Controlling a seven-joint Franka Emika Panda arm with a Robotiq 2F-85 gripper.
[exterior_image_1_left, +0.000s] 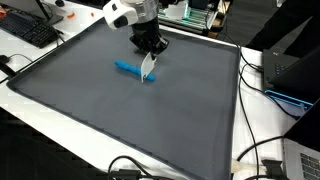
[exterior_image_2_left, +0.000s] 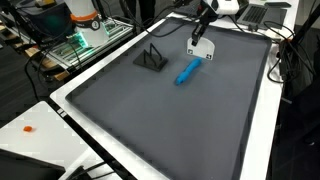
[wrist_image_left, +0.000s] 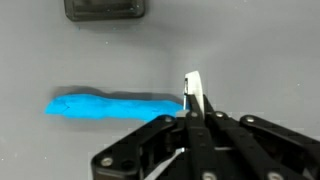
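My gripper (exterior_image_1_left: 148, 57) (exterior_image_2_left: 200, 36) is shut on a thin white flat piece (exterior_image_1_left: 150, 69) (exterior_image_2_left: 197, 48), which hangs upright below the fingers, just above the dark grey mat (exterior_image_1_left: 120, 110). In the wrist view the piece (wrist_image_left: 192, 90) shows edge-on between the closed fingers (wrist_image_left: 193, 112). A long blue object (exterior_image_1_left: 127, 68) (exterior_image_2_left: 187, 72) (wrist_image_left: 110, 105) lies flat on the mat right beside the piece's lower end. I cannot tell whether they touch. A small black stand (exterior_image_2_left: 152, 58) (wrist_image_left: 105, 9) sits on the mat a little further off.
The mat has a raised rim (exterior_image_2_left: 70, 100) on a white table. A keyboard (exterior_image_1_left: 30, 30) and cables lie beyond one side, a laptop (exterior_image_1_left: 290, 70) beyond another. Lit equipment (exterior_image_2_left: 85, 35) stands behind the mat. A small orange item (exterior_image_2_left: 30, 128) lies on the table.
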